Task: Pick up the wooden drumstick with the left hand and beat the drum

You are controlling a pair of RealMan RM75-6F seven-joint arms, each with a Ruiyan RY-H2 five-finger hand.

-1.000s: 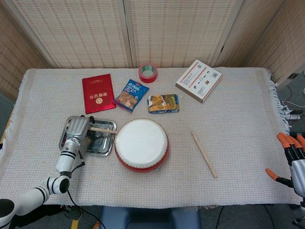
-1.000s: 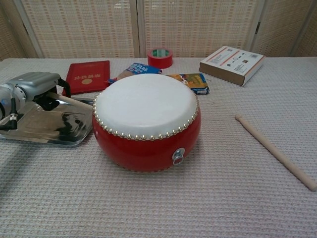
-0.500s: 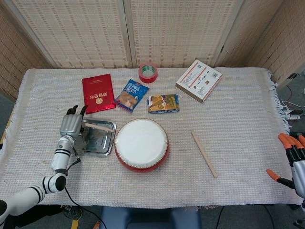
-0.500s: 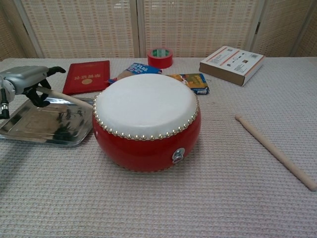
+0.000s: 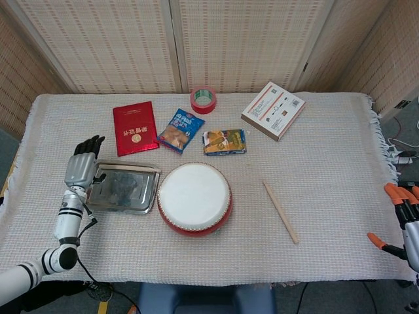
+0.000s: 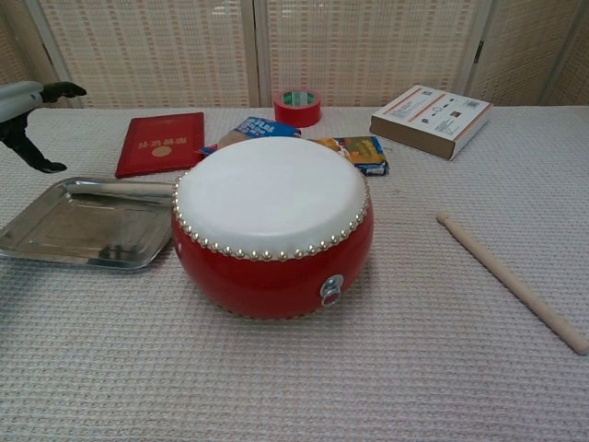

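The red drum (image 5: 194, 198) (image 6: 271, 221) with its white skin stands at the table's middle front. Just left of it is a steel tray (image 5: 124, 191) (image 6: 78, 226), and a wooden drumstick (image 5: 131, 168) (image 6: 124, 188) lies along the tray's far rim. A second wooden drumstick (image 5: 280, 210) (image 6: 511, 281) lies on the cloth to the right of the drum. My left hand (image 5: 82, 168) (image 6: 28, 110) hovers off the tray's left end with fingers spread and nothing in it. My right hand (image 5: 404, 221) hangs past the table's right edge, fingers apart, empty.
Along the back of the table lie a red booklet (image 5: 134, 127), a blue snack bag (image 5: 175, 129), a second snack packet (image 5: 224, 141), a red tape roll (image 5: 203, 99) and a white box (image 5: 273, 109). A woven screen closes off the far side.
My left hand let go of the drumstick it held over the tray and drew back to the left. The stick now lies in the tray. The right hand has not moved.
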